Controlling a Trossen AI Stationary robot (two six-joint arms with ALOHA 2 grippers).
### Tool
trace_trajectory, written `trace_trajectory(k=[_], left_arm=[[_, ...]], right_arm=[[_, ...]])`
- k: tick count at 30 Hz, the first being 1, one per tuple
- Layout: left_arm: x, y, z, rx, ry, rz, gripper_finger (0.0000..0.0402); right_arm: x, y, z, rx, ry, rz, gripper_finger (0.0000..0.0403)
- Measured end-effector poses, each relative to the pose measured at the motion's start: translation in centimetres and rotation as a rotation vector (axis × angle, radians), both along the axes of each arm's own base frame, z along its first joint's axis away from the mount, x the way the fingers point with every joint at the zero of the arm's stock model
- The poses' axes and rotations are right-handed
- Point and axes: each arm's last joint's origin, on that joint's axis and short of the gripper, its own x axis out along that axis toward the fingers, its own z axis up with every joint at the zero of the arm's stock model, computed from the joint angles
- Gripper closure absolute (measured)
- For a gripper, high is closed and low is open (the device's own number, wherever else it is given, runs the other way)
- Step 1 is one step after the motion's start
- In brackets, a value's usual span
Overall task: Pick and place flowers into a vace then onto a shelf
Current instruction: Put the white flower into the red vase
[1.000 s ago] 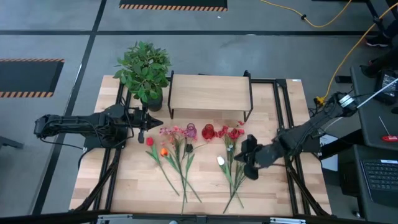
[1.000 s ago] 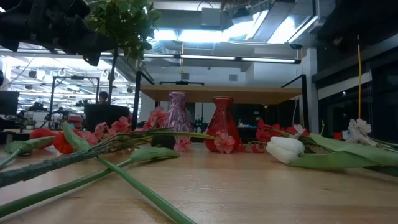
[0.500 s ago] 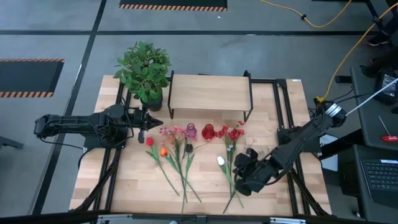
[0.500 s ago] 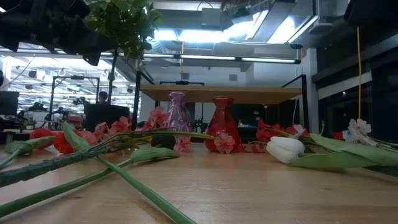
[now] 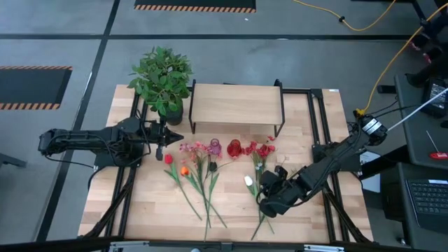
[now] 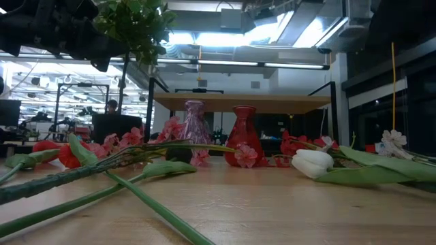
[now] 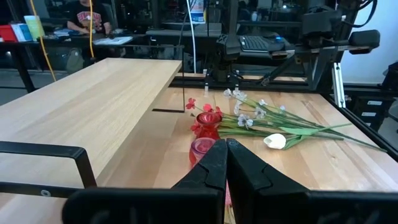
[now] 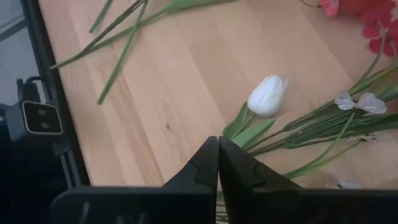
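Two small glass vases, one pink and one red; one low light-wood shelf; one bushy green potted plant.

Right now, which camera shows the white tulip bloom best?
The right wrist view: the white tulip lies unobstructed, with its stem and leaves clear. The low view shows it side-on, and the left wrist view shows it farther off. In the high view it is only a small white spot.

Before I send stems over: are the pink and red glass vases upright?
Upright, both: pink glass vase and red glass vase stand on their bases, no stems inside.
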Motion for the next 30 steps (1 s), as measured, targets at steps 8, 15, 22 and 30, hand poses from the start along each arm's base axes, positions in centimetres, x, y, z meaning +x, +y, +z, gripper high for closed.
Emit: trace_trajectory(k=[8,15,22,30], left_arm=[[0.0,0.0,0.0,0.000,0.000,0.001,0.0400],[0.0,0.0,0.0,0.000,0.000,0.002,0.0400],[0.0,0.0,0.0,0.000,0.000,0.002,0.0400],[0.0,0.0,0.0,-0.002,0.000,0.002,0.0400]], right_arm=[[0.1,-0.1,-0.1,0.001,0.004,-0.011,0.0343],[0.5,0.2,-1.2,0.011,0.032,-0.064,0.0253],[0.9,0.6,-2.7,0.023,0.090,-0.064,0.0199],[1.8,1.3,-5.0,0.001,0.123,-0.066,0.0195]])
